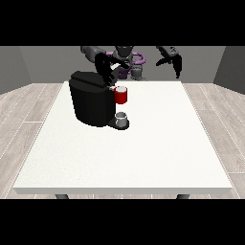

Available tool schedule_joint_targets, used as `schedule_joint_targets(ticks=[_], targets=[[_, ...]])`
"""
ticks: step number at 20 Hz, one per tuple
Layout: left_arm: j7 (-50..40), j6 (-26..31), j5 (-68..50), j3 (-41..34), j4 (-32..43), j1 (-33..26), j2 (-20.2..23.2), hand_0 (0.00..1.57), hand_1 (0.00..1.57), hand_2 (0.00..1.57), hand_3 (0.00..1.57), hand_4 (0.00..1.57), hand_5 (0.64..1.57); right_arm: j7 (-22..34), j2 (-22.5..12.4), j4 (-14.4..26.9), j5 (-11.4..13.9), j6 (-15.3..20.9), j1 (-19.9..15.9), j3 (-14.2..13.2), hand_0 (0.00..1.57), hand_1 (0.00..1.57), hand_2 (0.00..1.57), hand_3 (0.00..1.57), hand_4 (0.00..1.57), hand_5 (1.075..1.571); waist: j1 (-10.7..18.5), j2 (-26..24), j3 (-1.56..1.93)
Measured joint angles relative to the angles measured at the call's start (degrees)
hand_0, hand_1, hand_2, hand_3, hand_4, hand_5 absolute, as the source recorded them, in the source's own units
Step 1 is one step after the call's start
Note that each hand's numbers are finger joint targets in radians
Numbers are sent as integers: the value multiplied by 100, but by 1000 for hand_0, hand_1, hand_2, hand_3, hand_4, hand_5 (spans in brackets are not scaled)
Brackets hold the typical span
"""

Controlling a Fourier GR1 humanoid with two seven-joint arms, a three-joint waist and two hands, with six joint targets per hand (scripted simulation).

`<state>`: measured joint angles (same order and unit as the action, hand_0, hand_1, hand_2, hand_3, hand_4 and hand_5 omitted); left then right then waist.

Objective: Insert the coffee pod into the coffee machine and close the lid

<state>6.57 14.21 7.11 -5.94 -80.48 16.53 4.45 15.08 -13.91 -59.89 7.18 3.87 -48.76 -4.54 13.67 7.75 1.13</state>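
1. You see a white table (143, 153), plain, with no pattern on it.
2. The coffee machine (91, 103) is mostly black.
3. A red thing at the machine (121, 95) shows a pale top.
4. A grey thing (122, 118) sits on the machine's dark base.
5. Both hands are black: the hand at the view's left (107, 67) and the hand at the view's right (173, 62).
6. The floor (28, 115) is pale grey-brown planks.

coffee machine (91, 103) | red thing at the machine (121, 95) | grey thing (121, 119) below
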Motion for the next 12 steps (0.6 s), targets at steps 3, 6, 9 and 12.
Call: schedule_joint_targets(ticks=[3,6,9,12], targets=[[-9,8,3,47,10,168,-29,0,0,0,0,398,1571,197,-151,-108,128,12,-138,6,0,0,0,0,241,1571,125,139,23],[78,38,23,82,68,231,-23,0,0,0,0,429,1571,582,-267,-293,209,-9,-165,4,0,0,0,0,127,1571,249,224,52],[99,85,22,141,69,347,-37,0,0,0,0,429,1571,952,-411,-508,256,0,-186,-75,0,0,0,0,87,1571,412,325,78],[85,166,-29,168,42,470,-35,0,0,0,0,368,1571,1295,-577,-714,297,-3,-172,-163,0,0,0,0,0,1571,612,412,101]])
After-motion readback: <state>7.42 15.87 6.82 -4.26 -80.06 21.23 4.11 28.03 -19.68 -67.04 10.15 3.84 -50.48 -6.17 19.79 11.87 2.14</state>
